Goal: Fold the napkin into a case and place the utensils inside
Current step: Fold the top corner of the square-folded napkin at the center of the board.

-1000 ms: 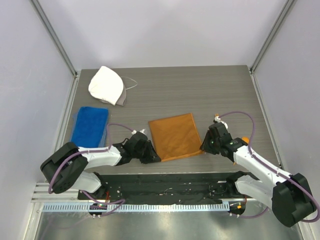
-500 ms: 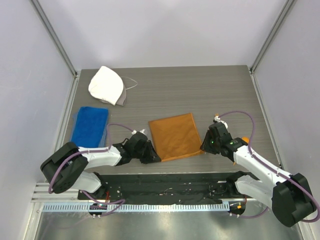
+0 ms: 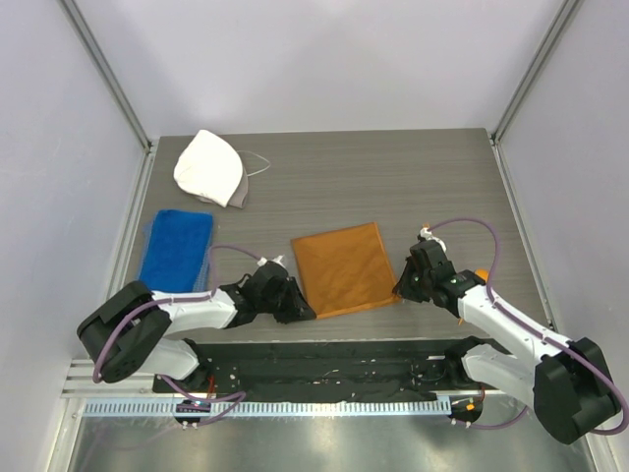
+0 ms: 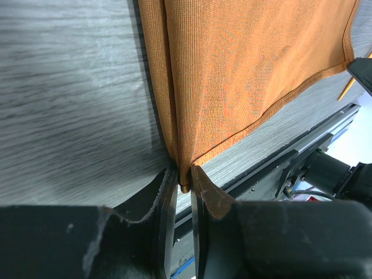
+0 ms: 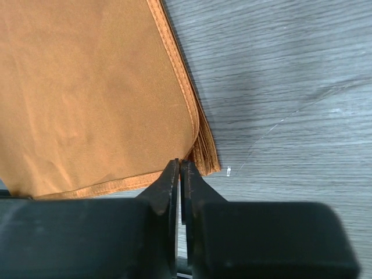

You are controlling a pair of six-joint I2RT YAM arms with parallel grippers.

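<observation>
Your right gripper [image 5: 178,168] has just pressed together on the near right corner of the napkin [image 5: 87,87]. Your left gripper [image 4: 183,177] pinches the near left corner. The napkin lies flat on the table [image 3: 393,187] between the arms, so I think the next fold can begin.

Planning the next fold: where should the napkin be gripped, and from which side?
Probably at the two near corners of the napkin, coming in low from the near side. It lies flat in stacked layers, and their hems meet at the corners, so one pinch there should catch every layer. The left hand pinches the near-left corner just so.
</observation>
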